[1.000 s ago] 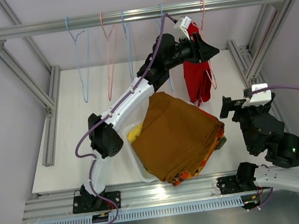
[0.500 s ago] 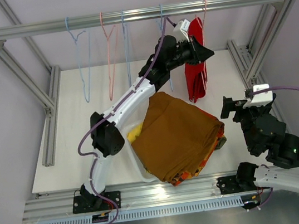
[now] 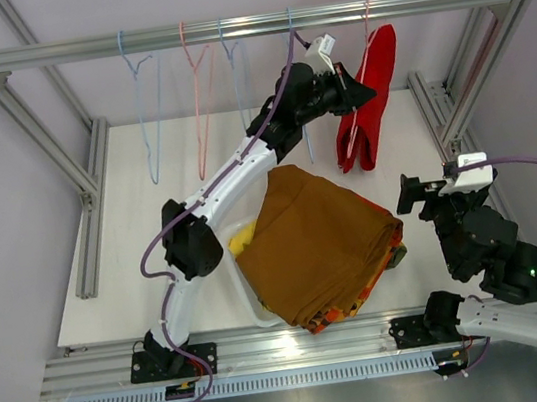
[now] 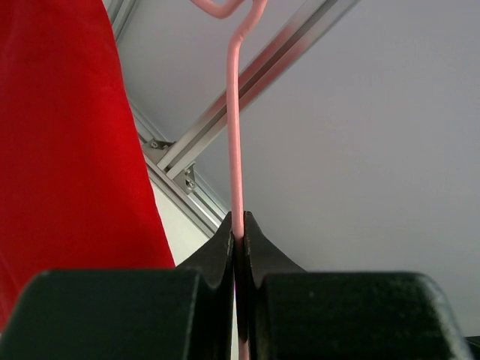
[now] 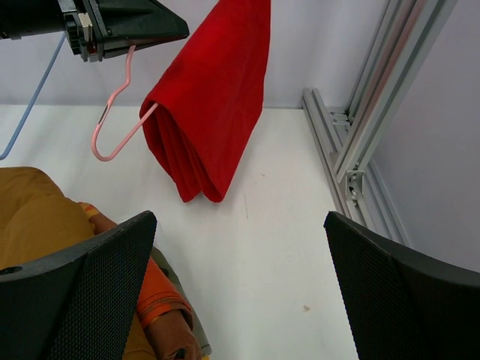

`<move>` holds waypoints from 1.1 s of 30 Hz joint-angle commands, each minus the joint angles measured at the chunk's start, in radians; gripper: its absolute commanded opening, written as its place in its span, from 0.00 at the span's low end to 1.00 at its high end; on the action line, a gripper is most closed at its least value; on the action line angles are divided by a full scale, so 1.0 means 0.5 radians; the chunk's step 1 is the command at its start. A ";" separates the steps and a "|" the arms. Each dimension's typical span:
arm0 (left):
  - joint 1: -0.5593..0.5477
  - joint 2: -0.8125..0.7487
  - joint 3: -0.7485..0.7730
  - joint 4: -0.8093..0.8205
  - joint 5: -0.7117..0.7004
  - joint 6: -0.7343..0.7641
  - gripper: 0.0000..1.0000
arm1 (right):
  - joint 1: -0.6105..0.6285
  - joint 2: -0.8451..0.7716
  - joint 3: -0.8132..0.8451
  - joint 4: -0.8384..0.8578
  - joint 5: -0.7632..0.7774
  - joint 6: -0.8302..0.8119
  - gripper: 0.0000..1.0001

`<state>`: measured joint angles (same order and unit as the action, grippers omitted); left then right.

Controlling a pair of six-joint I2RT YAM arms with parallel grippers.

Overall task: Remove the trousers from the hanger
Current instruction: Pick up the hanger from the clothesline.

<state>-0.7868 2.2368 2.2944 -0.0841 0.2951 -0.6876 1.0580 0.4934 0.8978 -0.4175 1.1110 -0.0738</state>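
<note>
This looks like the last pair to take off. The left pincer [image 4: 238, 225] is clenched on the thin wire of the pink hanger [image 4: 235, 112]. The red trousers [image 3: 366, 95] hang folded over that hanger, tilted, up by the rail [image 3: 243, 27] on the right. Next, I think, the cloth must slide off the wire. The right pincer [image 5: 240, 289] is spread wide, holding nothing, high over the desk [image 5: 285, 225].

white basket [image 3: 250, 303] on white table [image 3: 132, 232], aluminium rail [image 3: 74, 52] overhead, grey wall behind
</note>
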 commanded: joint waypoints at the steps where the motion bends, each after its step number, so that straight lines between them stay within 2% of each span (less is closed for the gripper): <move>1: -0.037 -0.145 0.038 0.098 0.042 0.081 0.01 | -0.008 -0.027 0.005 0.022 -0.031 0.040 0.99; 16: -0.037 -0.482 0.047 0.073 -0.216 0.182 0.01 | -0.008 -0.039 0.002 -0.015 -0.108 0.089 0.99; 20: -0.037 -0.507 0.127 0.055 -0.286 0.231 0.00 | -0.008 -0.033 0.002 -0.015 -0.133 0.095 0.99; 33: -0.040 -0.565 0.298 0.092 -0.296 0.191 0.01 | -0.008 -0.045 0.005 -0.033 -0.170 0.108 0.99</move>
<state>-0.7990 2.1059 2.3066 -0.2371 0.1444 -0.5941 1.0580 0.4828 0.8974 -0.4362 1.0363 -0.0330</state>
